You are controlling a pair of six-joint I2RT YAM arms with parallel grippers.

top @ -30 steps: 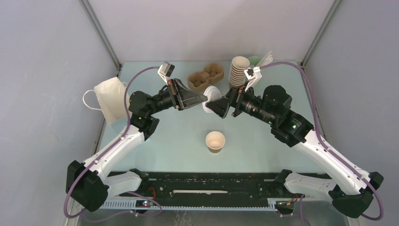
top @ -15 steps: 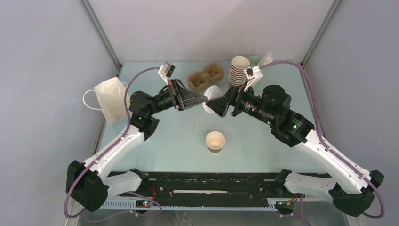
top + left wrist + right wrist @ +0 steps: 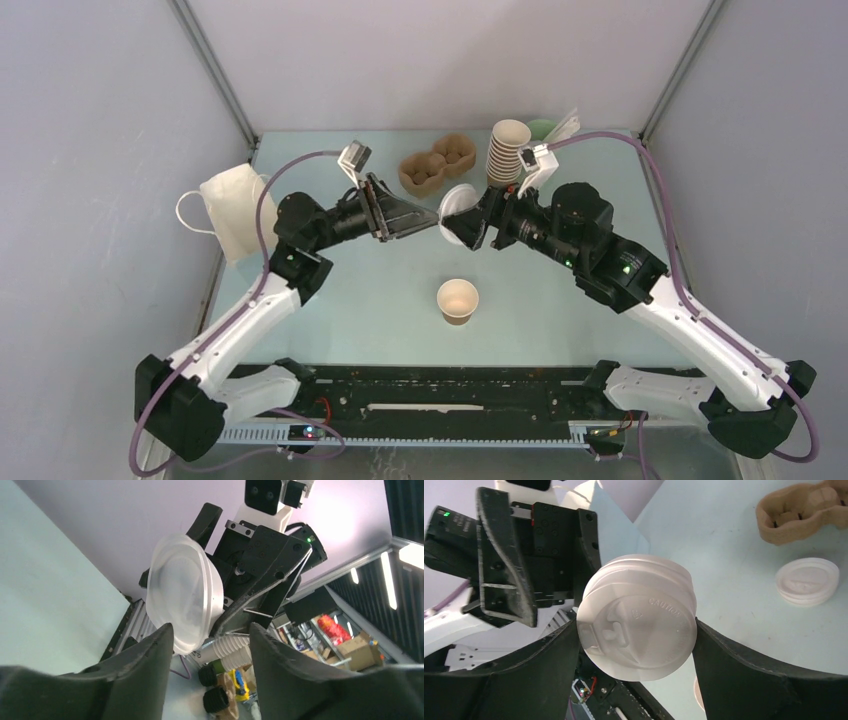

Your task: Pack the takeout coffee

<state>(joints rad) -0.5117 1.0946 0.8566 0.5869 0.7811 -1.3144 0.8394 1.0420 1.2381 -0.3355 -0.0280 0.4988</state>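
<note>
Cup (image 3: 458,299) is standing upright on the table (image 3: 350,290), mouth facing up and uncovered, near the middle and closer to the arm bases than both claws.

At far left a white bag (image 3: 232,210) is standing by the table's edge. The left claw (image 3: 432,218) is reaching rightward with its jaws standing partly apart and gripping nothing. In its own wrist view the lid (image 3: 182,592) is sitting just beyond the fingertips (image 3: 162,642), clear of them. A brown carrier (image 3: 438,165) is resting behind the claws.

The lid is hanging in the air between the two claws, turned on edge, so its round axis is running roughly level along the line from one claw to the other. Its top face is pointing toward the right arm and its plain other face toward the left claw. The right claw (image 3: 465,226) is pinching it by the rim, one finger on each side.

Only the right wrist view is showing the raised word "CAUTION" and the sip tab on the lid's top. It is also showing spare lids (image 3: 808,580) lying flat on the table near the carrier, which the top view is not showing apart from the held lid.

Further right, stacked cups (image 3: 508,150) and a green cup (image 3: 541,128) are standing at the back.
</note>
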